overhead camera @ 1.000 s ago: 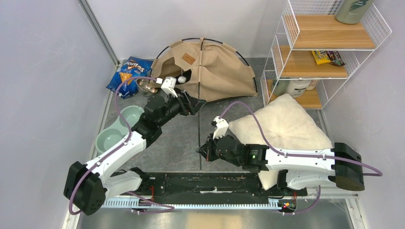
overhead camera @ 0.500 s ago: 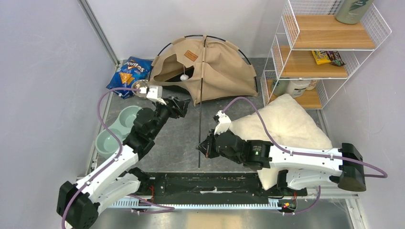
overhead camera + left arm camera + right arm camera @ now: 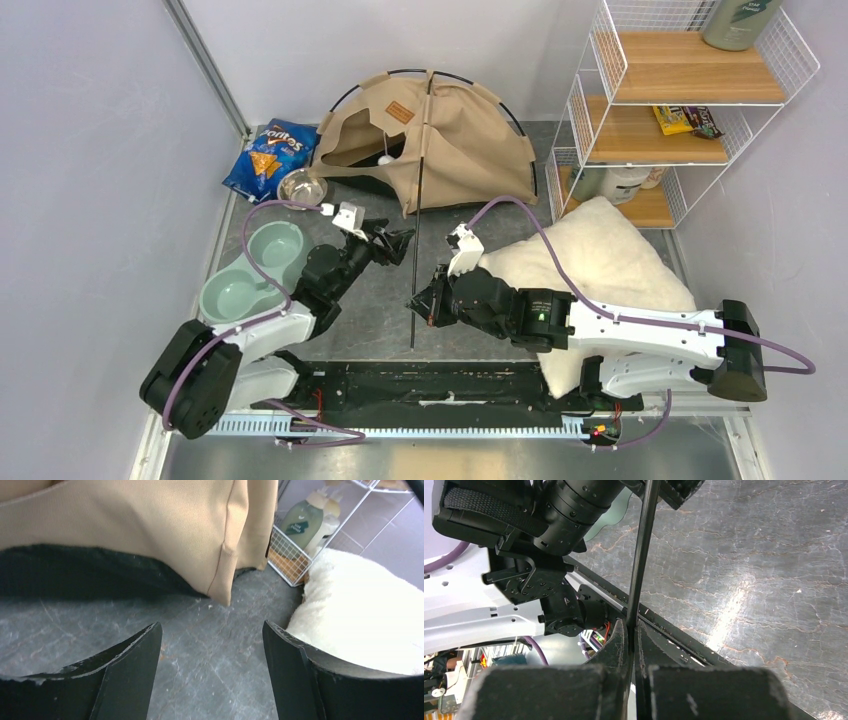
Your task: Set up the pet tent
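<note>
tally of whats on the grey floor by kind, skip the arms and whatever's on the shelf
pet tent: 1
pillow: 1
chip bag: 1
bowls: 2, the green double bowl and the metal bowl
wire shelf: 1
total: 6

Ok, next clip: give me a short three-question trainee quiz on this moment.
1. True or false: the left end effector holds the tent.
2. The right end effector is shut on: A pillow, B pole, C bowl.
3. Which brand is the bag left of the tent?
Key: 1 false; 2 B; 3 Doritos.
</note>
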You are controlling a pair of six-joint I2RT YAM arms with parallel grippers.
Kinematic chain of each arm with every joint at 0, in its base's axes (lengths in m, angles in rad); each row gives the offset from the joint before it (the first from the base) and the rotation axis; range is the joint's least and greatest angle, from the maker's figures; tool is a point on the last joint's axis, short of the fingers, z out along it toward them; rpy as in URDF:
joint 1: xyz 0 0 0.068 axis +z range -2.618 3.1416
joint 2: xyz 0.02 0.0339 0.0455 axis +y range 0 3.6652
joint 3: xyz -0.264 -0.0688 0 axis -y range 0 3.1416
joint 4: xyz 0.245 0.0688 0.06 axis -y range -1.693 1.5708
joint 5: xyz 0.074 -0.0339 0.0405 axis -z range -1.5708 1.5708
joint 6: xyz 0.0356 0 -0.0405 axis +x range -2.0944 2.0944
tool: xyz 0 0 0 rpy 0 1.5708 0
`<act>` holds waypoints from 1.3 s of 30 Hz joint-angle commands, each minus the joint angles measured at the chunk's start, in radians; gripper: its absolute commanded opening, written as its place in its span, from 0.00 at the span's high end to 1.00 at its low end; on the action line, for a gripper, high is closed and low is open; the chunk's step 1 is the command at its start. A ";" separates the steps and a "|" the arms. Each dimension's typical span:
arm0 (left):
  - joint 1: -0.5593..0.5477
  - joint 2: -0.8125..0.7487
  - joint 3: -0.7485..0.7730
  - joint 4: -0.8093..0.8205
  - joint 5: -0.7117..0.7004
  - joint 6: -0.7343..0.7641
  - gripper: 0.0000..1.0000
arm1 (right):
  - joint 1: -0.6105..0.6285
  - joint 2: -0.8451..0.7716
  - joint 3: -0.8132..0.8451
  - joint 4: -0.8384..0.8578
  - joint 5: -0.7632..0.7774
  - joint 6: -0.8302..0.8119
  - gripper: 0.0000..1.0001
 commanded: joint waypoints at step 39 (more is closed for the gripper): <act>-0.039 0.341 0.065 0.543 -0.115 0.072 0.67 | -0.003 0.001 0.086 0.053 0.028 -0.004 1.00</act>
